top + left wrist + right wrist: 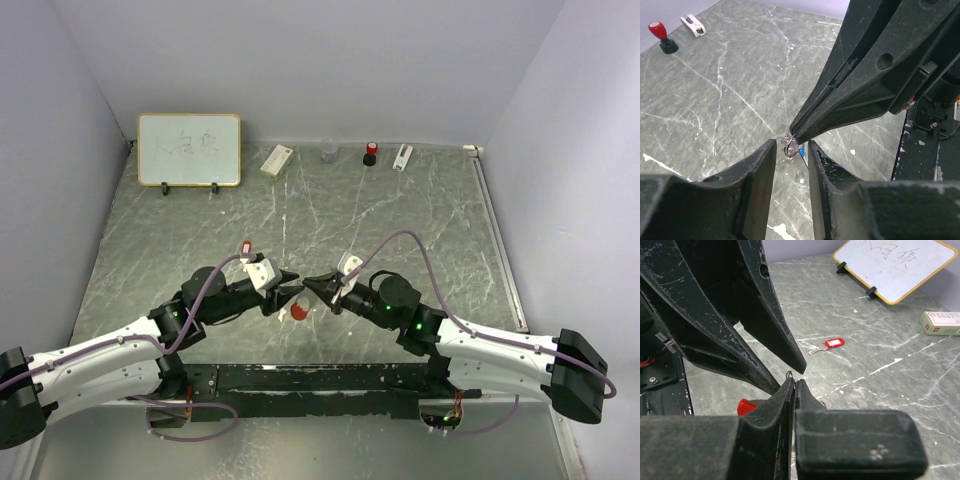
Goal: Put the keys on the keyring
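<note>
"Keyring [789, 147] position, please?"

"I have its grey ring pinched at the very tip of my right fingers [777, 407], which are pressed together on it. My left fingers [760, 170] stand apart, and the ring sits in the gap between their tips."

"Fob and keys?"

"From above, the red fob [298, 312] shows at six o'clock, just under where the tips meet. The red-headed key [246, 243] lies on the worktop [400, 220] at ten o'clock of my left fingers, apart from them. A blue sliver [803, 151] hugs the ring; I cannot tell what it is."
</note>
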`<state>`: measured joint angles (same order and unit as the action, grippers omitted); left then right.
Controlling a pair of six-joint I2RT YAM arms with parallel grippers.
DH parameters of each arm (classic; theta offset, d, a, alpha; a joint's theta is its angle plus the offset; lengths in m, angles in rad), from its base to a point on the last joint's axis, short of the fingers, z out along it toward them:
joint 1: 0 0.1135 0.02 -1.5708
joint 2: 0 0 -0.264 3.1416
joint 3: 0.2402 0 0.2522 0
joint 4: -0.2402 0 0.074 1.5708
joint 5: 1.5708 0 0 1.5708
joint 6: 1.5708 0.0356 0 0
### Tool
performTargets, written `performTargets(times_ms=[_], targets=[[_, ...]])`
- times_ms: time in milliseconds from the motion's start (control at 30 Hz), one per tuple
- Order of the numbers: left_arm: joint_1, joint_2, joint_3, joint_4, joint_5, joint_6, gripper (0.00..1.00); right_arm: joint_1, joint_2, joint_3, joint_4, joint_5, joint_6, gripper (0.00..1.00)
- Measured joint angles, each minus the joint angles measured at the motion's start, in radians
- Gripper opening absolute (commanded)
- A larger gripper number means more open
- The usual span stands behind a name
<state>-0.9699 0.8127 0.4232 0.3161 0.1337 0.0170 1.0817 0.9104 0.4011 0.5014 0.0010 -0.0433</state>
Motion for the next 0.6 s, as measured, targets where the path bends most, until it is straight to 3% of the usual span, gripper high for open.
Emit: performTargets(times_ms=[600], targets=[[0.006, 0.032, 0.004, 0.016, 0.055, 0.032, 0.08, -0.003, -0.033, 0.002, -0.025, -0.023, -0.001, 0.00]])
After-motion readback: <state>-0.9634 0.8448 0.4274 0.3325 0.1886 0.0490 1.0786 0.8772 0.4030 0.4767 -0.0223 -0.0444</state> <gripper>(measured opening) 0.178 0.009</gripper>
